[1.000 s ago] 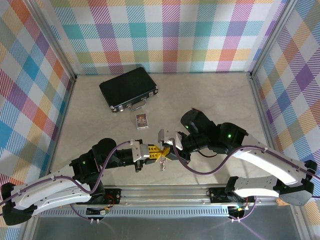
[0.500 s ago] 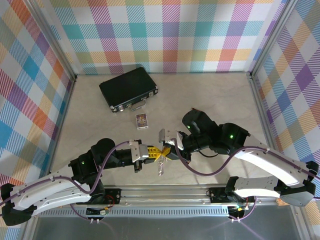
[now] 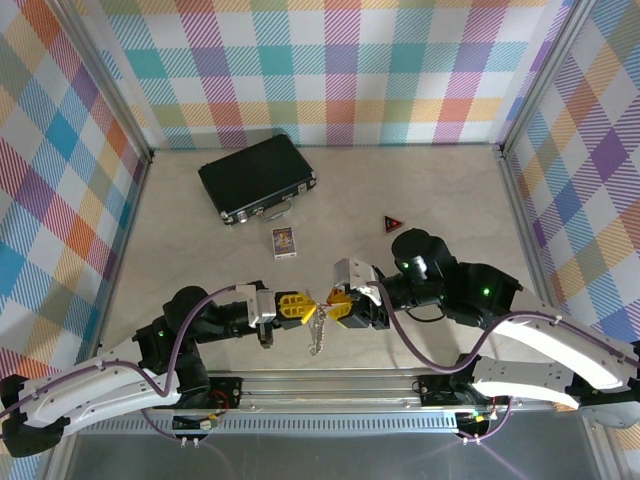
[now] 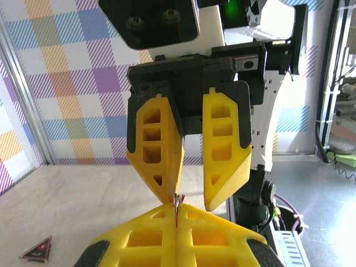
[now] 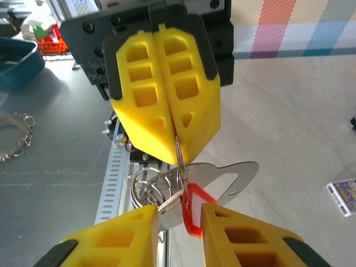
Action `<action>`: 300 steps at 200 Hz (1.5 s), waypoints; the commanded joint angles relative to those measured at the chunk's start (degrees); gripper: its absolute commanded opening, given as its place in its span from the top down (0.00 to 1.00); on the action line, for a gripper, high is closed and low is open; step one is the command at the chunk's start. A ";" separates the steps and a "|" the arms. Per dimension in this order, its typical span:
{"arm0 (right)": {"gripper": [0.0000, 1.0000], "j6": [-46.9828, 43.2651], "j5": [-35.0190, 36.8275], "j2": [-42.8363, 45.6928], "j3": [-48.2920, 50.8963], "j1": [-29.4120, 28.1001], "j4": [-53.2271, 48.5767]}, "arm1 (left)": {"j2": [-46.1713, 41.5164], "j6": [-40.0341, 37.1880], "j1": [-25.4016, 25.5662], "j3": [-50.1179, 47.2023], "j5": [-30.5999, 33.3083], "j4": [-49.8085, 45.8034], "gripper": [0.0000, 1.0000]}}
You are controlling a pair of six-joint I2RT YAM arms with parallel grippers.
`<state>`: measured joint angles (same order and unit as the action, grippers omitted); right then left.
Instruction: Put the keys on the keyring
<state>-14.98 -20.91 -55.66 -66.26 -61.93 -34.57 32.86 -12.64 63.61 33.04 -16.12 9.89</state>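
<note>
The left gripper [image 5: 177,147], pressed together, pinches the keyring [image 5: 231,178] by its thin wire, above 6 o'clock on the table [image 3: 450,200]. The keys [image 5: 191,216] dangle at the ring's 6 o'clock, between the spread fingers of the right gripper [image 4: 192,200], unclamped. That edge-on pinch looks slim: a sideways tug from the right could twist the ring free and drop the bunch.
</note>
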 commanded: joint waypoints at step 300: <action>0.62 2.32 -3.49 3.73 3.57 -0.26 11.35 | -3.45 4.20 0.19 -3.42 -2.60 10.38 1.00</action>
<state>-13.47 -21.87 -51.24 -63.86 -61.95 -27.70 30.24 -9.19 63.61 30.13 -17.98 16.69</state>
